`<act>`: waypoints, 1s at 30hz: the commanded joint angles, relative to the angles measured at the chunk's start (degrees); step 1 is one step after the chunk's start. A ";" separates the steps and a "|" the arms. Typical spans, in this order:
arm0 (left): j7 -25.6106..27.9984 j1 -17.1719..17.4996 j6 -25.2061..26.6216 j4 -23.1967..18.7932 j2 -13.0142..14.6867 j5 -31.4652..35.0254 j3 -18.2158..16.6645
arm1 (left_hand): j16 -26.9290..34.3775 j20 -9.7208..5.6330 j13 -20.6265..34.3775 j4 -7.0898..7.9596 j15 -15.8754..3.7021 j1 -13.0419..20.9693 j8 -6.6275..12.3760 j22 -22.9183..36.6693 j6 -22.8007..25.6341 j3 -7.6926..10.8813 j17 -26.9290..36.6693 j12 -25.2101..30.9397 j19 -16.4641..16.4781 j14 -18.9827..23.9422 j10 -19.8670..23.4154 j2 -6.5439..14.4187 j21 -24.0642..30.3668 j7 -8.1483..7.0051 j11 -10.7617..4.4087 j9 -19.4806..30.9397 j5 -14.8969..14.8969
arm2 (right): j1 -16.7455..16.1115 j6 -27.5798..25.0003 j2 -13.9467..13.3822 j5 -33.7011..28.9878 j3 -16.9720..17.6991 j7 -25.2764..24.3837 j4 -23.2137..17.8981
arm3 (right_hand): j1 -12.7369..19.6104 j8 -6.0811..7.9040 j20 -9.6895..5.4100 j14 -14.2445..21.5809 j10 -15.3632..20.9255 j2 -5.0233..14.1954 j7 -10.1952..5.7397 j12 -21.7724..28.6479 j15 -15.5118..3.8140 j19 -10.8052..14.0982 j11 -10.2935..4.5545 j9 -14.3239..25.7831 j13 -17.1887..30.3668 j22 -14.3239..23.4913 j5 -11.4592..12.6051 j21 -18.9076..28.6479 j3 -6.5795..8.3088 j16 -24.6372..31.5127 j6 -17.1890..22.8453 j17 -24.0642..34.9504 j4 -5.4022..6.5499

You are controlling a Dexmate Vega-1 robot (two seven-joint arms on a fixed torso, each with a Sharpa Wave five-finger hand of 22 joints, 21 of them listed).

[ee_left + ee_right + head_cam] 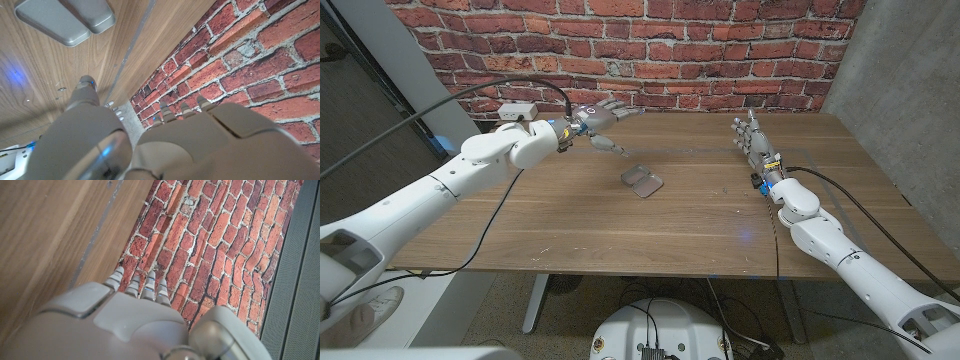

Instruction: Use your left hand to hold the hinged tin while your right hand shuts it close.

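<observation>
The left hand (598, 117) is held above the back middle of the brown wooden table (570, 215), fingers apart, nothing gripped. Near the middle, the small grey hinged metal tin (642, 181) lies open, both halves flat, untouched. The right hand (750, 140) is raised well apart, fingers spread, empty. Holding and shutting are judged still undone.

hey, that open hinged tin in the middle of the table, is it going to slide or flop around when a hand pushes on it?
The hinged tin looks like thin, light metal lying open and flat on the smooth wooden table, so it probably slides easily. Its lid likely swings freely at the hinge. It seems unlikely to roll or tip.
</observation>
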 commanded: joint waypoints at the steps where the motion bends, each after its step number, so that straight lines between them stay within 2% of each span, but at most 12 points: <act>1: 5.08 -0.57 -1.84 1.07 0.24 6.23 0.95 | 0.56 -0.19 0.42 -0.37 -0.37 0.87 0.73 0.12 -19.19 0.11 0.34 0.67 -1.50 -7.56 1.07 -0.09 0.66 0.01 -0.55 0.10 0.20 | 0.74 -0.39 0.26 -0.22 -0.15 -0.17 0.67 | -0.06 0.33 -0.11 0.23 0.45 0.30 -0.06 0.54 0.18 -0.02 0.20 0.13 0.13 0.20 0.08 0.26 -0.23 0.38 0.41 0.19 0.16; 5: 5.11 -1.09 -3.04 2.17 0.08 5.97 1.28 | 1.01 -0.13 0.65 -0.28 -0.58 1.17 1.34 0.13 -17.72 -0.36 0.41 1.75 -0.58 -6.53 3.59 -0.61 1.03 -0.49 -0.80 0.11 0.23 | 1.05 -1.15 0.05 -0.37 -0.28 -0.26 0.55 | -0.07 0.32 -0.13 0.21 0.42 0.32 -0.08 0.53 0.18 -0.02 0.19 0.13 0.12 0.20 0.08 0.26 -0.24 0.37 0.42 0.19 0.16; 7: 5.13 -1.36 -3.73 2.58 0.08 5.97 1.47 | 1.31 -0.01 0.76 -0.03 -0.66 0.93 1.63 0.14 -16.77 -1.00 0.47 2.29 -0.05 -5.73 5.01 -1.21 1.21 -2.01 -1.14 0.10 0.29 | 1.13 -1.22 0.06 -0.35 -0.31 -0.22 0.63 | -0.07 0.31 -0.15 0.22 0.41 0.33 -0.09 0.53 0.17 -0.02 0.20 0.13 0.12 0.20 0.08 0.26 -0.25 0.38 0.39 0.19 0.16; 10: 5.23 -1.59 -4.65 3.33 -0.02 5.25 1.48 | 1.53 -0.28 0.83 0.12 -1.28 0.88 1.78 0.13 -16.06 -1.63 0.49 2.94 0.31 -5.02 6.99 -1.74 1.29 -3.05 -1.90 0.08 0.43 | 1.14 -1.63 0.11 -0.24 -0.32 -0.43 0.61 | -0.06 0.28 -0.15 0.17 0.35 0.35 -0.06 0.51 0.19 -0.08 0.25 0.13 0.12 0.20 0.08 0.25 -0.25 0.35 0.34 0.18 0.14; 12: 6.14 -1.45 -4.73 3.81 -0.16 5.07 1.32 | 1.84 -0.43 0.85 0.09 -1.85 1.22 1.55 0.12 -16.48 -1.78 0.49 3.29 0.49 -4.06 8.12 -1.78 1.32 -2.96 -2.03 0.07 0.56 | 1.07 -2.38 0.13 0.06 -0.25 -0.76 0.27 | -0.05 0.28 -0.11 0.17 0.38 0.36 -0.02 0.52 0.23 -0.06 0.25 0.12 0.12 0.20 0.08 0.26 -0.25 0.35 0.36 0.18 0.13; 14: 7.33 -1.40 -5.15 4.43 -0.28 4.83 1.20 | 2.54 -1.11 0.51 -0.19 -3.63 3.37 1.14 0.06 -17.33 -1.79 0.35 4.58 2.15 -1.21 13.28 -1.27 1.72 -1.22 -2.14 0.07 1.09 | 1.13 -2.19 0.16 -0.02 -0.32 -0.67 0.48 | -0.03 0.32 -0.09 0.20 0.45 0.38 -0.07 0.55 0.22 -0.04 0.28 0.12 0.12 0.20 0.08 0.27 -0.24 0.37 0.46 0.18 0.12; 16: 7.43 -1.48 -5.07 4.54 -0.29 5.00 1.21 | 2.91 -1.58 0.17 -0.36 -4.66 5.07 0.93 -0.04 -17.87 -1.67 0.19 5.48 3.32 0.89 17.32 -0.84 1.89 -0.45 -2.15 0.08 1.31 | 1.10 -2.44 0.20 0.08 -0.27 -0.89 0.35 | 0.01 0.32 -0.13 0.26 0.50 0.42 0.01 0.57 0.28 -0.04 0.29 0.12 0.12 0.20 0.08 0.27 -0.22 0.39 0.50 0.17 0.11; 18: 7.06 -1.80 -4.96 4.69 -0.32 5.34 1.35 | 3.04 -1.77 0.01 -0.40 -5.18 5.80 0.94 -0.08 -17.81 -1.67 0.12 5.97 3.60 1.87 19.42 -0.75 1.84 -0.51 -2.09 0.08 1.36 | 1.13 -2.55 0.21 0.08 -0.28 -0.97 0.36 | 0.04 0.35 -0.18 0.28 0.50 0.47 0.03 0.58 0.28 0.00 0.29 0.12 0.12 0.20 0.09 0.29 -0.20 0.39 0.58 0.17 0.09; 23: 4.95 -2.94 -5.00 5.35 -0.53 5.56 1.95 | 2.51 -1.54 -0.15 -0.34 -4.39 6.31 0.70 -0.10 -18.34 -1.84 0.07 6.07 3.15 1.30 20.71 -0.86 1.50 -0.53 -2.29 0.07 1.37 | 1.21 -2.48 0.17 -0.06 -0.33 -0.98 0.54 | 0.09 0.38 -0.15 0.31 0.52 0.52 0.04 0.59 0.33 0.00 0.31 0.12 0.11 0.20 0.09 0.30 -0.19 0.40 0.69 0.16 0.07; 30: 3.95 -4.46 -6.43 6.62 -1.05 6.11 3.13 | 1.51 -1.30 -0.35 0.22 -3.46 5.70 0.30 -0.05 -19.55 -2.72 0.18 4.81 2.26 -0.59 18.91 -1.43 1.04 -0.80 -2.25 0.07 1.28 | 1.17 -2.48 0.22 0.05 -0.28 -1.09 0.69 | 0.13 0.36 -0.10 0.32 0.54 0.58 0.04 0.60 0.33 0.00 0.32 0.12 0.11 0.20 0.09 0.30 -0.17 0.39 0.69 0.16 0.04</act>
